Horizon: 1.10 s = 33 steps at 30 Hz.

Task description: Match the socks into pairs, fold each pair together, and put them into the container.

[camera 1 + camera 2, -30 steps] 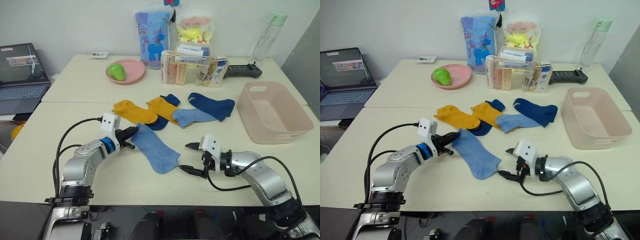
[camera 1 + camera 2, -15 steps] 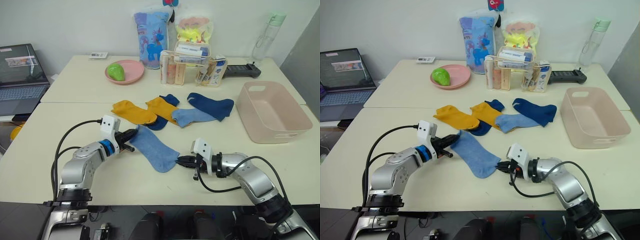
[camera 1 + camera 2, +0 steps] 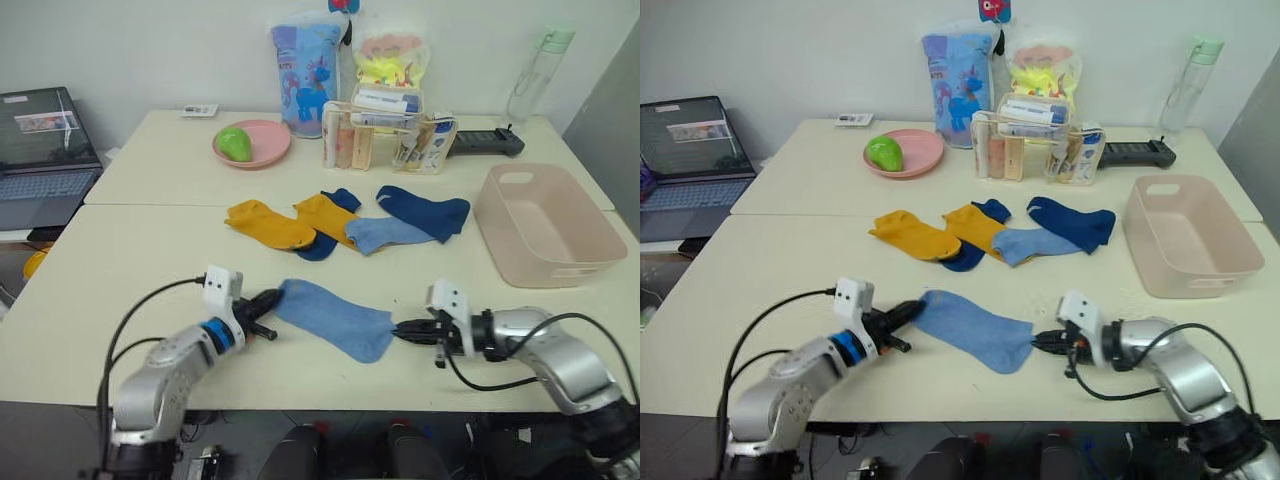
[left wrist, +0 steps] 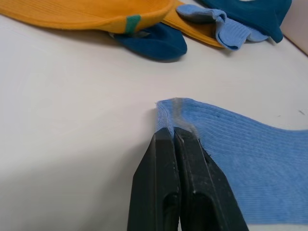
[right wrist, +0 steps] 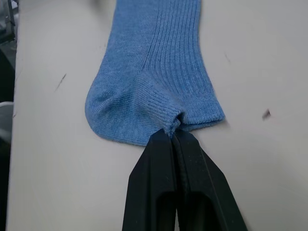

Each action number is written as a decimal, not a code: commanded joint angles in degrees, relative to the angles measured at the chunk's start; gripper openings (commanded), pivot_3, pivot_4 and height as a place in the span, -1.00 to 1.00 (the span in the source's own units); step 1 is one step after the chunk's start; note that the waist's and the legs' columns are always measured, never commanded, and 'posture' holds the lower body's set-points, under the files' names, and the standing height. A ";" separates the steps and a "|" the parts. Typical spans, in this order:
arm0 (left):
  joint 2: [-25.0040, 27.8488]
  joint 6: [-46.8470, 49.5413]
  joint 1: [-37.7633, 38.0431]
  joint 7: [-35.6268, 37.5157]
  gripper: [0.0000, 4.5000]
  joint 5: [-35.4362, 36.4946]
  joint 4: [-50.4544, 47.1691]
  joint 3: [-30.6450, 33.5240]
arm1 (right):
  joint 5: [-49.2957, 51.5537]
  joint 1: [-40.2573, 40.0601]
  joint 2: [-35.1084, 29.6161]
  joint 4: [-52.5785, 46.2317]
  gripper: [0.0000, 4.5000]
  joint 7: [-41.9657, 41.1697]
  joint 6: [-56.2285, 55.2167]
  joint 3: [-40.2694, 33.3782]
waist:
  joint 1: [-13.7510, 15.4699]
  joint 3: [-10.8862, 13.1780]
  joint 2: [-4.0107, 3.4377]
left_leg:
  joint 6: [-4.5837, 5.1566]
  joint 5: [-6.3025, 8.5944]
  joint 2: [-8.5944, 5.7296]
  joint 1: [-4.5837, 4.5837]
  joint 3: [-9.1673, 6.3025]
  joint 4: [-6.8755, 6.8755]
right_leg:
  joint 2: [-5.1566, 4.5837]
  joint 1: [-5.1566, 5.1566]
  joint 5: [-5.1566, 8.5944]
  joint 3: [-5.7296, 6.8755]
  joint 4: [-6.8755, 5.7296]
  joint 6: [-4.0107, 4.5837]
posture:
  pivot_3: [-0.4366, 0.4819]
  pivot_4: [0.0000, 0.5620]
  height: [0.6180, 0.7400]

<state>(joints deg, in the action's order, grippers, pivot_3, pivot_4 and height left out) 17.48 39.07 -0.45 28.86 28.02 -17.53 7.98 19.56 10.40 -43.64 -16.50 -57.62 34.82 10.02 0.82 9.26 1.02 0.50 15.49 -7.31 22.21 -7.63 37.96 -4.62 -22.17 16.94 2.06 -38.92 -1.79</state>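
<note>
A light blue sock lies stretched flat near the table's front edge. My left gripper is shut on its toe end, seen close in the left wrist view. My right gripper is shut on the other end, which bunches at the fingertips. Further back lie two mustard yellow socks, two navy socks and a second light blue sock, overlapping in a row. The pale pink container stands at the right, with nothing in it.
A round pink plate with a green object, a clear organiser box, two printed bags and a bottle stand at the back. A laptop sits at the far left. A black device lies behind the container.
My right gripper has shut on the sock's end. Both grippers have drawn the sock toward the front edge and pulled it out flat, lying more left to right.
</note>
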 commanded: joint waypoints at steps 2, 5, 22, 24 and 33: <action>-2.10 1.16 -0.16 -2.57 -1.00 1.83 -4.02 -1.34 | 1.91 1.34 -0.22 -0.60 -0.98 -0.06 1.36 -2.66 | 0.02 0.00 0.00 | 0.00 0.00 0.01 0.00 0.01 0.00 | 0.00 0.00 0.00 0.00 -0.02 0.00 | -0.05 -0.47 1.00; -1.74 0.61 -0.37 -2.64 -0.81 1.48 -3.29 -1.56 | 2.71 2.01 0.21 -0.67 -0.71 -0.24 2.47 -2.75 | 0.04 0.00 0.00 | -0.01 0.00 0.02 0.00 0.02 -0.02 | 0.01 -0.01 0.00 0.00 -0.02 0.00 | -0.05 -0.47 1.00; 13.69 -0.18 -12.90 15.59 0.60 2.06 12.70 -4.29 | 9.04 -6.87 1.64 -8.46 0.23 9.00 14.50 -9.14 | 0.56 0.00 -0.01 | 0.00 0.00 0.00 0.11 0.00 -0.01 | -0.01 -0.05 0.01 0.03 0.05 0.00 | -0.05 -0.47 1.00; 13.48 -1.21 -14.42 16.02 0.60 0.73 14.64 -5.70 | 9.68 -7.18 2.08 -8.87 0.23 10.12 15.23 -9.40 | 0.55 0.00 0.00 | 0.00 0.00 0.00 0.13 0.00 -0.01 | -0.01 -0.06 0.00 0.03 0.05 0.00 | -0.05 -0.47 1.00; 12.82 -4.30 -16.94 19.22 -0.08 -1.80 17.87 -9.01 | 13.01 -8.04 5.43 -11.17 -0.52 13.60 17.66 -10.44 | 0.46 0.00 0.00 | 0.00 0.00 0.01 0.15 -0.02 -0.01 | 0.00 -0.09 0.00 0.03 0.04 0.00 | -0.05 -0.47 1.00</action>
<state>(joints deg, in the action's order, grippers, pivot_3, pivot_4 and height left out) 30.06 35.70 -16.78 47.31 26.24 0.93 -1.86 30.92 2.53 -38.35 -25.44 -44.52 52.22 1.13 1.28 9.26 1.02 0.50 15.48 -7.31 22.36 -7.65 37.95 -4.62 -22.26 16.94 2.09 -38.88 -1.79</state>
